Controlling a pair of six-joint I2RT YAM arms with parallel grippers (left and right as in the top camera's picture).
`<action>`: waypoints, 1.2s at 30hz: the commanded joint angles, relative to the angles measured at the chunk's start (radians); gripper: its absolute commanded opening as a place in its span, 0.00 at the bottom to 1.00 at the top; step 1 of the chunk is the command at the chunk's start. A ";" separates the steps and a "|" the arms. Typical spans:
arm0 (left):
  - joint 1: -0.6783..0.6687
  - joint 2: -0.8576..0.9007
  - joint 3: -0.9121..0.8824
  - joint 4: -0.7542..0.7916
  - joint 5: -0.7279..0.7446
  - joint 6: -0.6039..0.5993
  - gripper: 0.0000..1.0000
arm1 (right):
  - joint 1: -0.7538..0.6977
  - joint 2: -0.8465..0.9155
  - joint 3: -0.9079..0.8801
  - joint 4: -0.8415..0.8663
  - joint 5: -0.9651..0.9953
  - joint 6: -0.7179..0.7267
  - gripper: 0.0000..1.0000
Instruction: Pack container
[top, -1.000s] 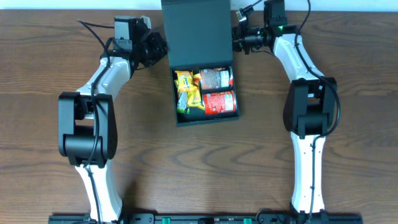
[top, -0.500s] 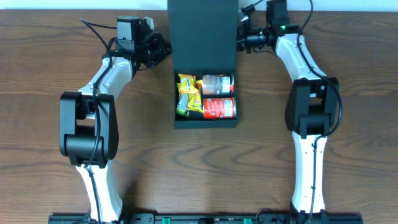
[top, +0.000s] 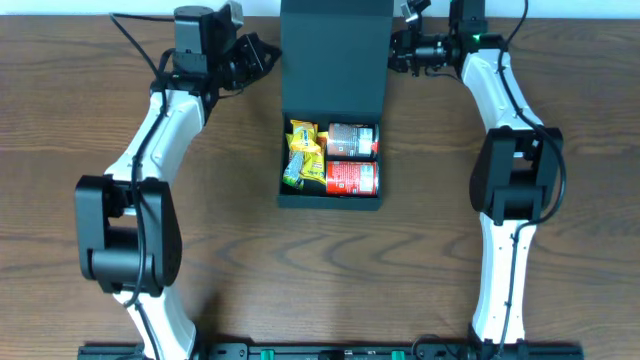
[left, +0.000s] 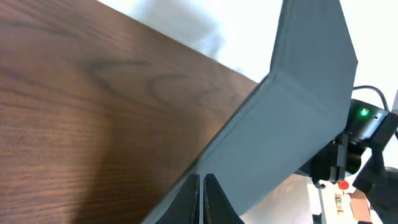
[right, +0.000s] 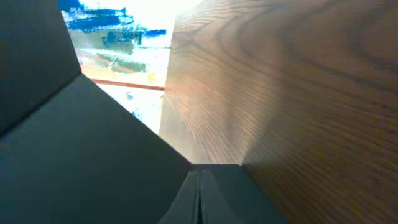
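The dark teal-black container (top: 330, 201) sits mid-table with its flap lid (top: 335, 55) standing up at the far side. Inside lie yellow snack packets (top: 303, 155) on the left and two red cans (top: 352, 139) (top: 352, 178) on the right. My left gripper (top: 272, 55) is shut, its tips at the lid's left edge; the left wrist view shows the shut fingers (left: 202, 180) against the lid (left: 298, 124). My right gripper (top: 393, 50) is shut at the lid's right edge, and the right wrist view has it (right: 200, 171) beside the lid (right: 74, 155).
The brown wooden table (top: 230, 260) runs to its far edge just behind the lid. Both arm bases stand at the near edge, left (top: 130, 240) and right (top: 510, 190). Cables trail from both wrists near the far edge.
Both grippers have moved toward the far edge while staying at the lid's sides. The container and its lid have shifted slightly to the right.
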 joint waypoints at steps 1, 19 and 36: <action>-0.004 -0.008 0.002 -0.003 0.011 0.021 0.06 | 0.016 -0.064 0.001 -0.001 -0.060 -0.017 0.02; -0.002 0.001 0.002 -0.063 -0.151 0.186 0.05 | 0.016 -0.081 0.001 -0.002 -0.103 -0.006 0.02; 0.126 0.272 0.096 0.098 0.468 0.341 0.06 | 0.029 -0.081 0.002 -0.002 -0.104 -0.006 0.02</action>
